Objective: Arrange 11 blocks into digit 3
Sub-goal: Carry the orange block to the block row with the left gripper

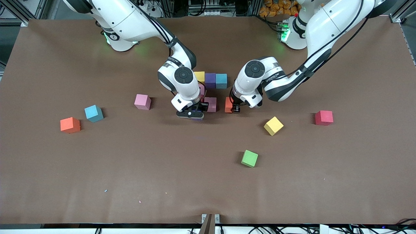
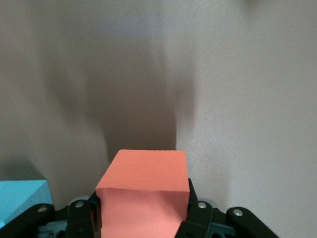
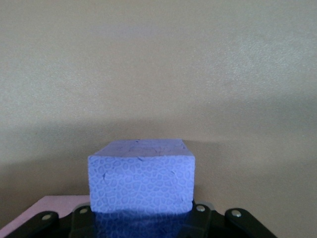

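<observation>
- Worktop (image 1: 208,182): brown, carrying coloured cubes; both arms reach to its middle.
- Row of three touching cubes at the middle, toward the robots' bases: yellow cube (image 1: 200,76), purple cube (image 1: 210,80), blue cube (image 1: 221,81).
- Pink cube (image 1: 211,104) sits nearer the front camera than that row; another pink one (image 1: 201,89) is partly hidden by the right arm's wrist between them.
- Right gripper (image 1: 191,114): down just beside the pink cube, jaws clamped on a second purple cube (image 3: 142,177); the right wrist view shows it between the jaws, a pink corner beside it.
- Left gripper (image 1: 234,109): down at the pink cube's side toward the left arm's end, jaws clamped on an orange cube (image 1: 228,104); the left wrist view shows this cube (image 2: 144,196) between the jaws, a blue corner to one side.
- Loose cubes toward the right arm's end: lone pink cube (image 1: 142,101), second blue cube (image 1: 93,113), second orange cube (image 1: 70,125).
- Loose cubes toward the left arm's end: second yellow cube (image 1: 273,125), red cube (image 1: 324,117).
- Green cube (image 1: 249,158) lies nearest the front camera.
</observation>
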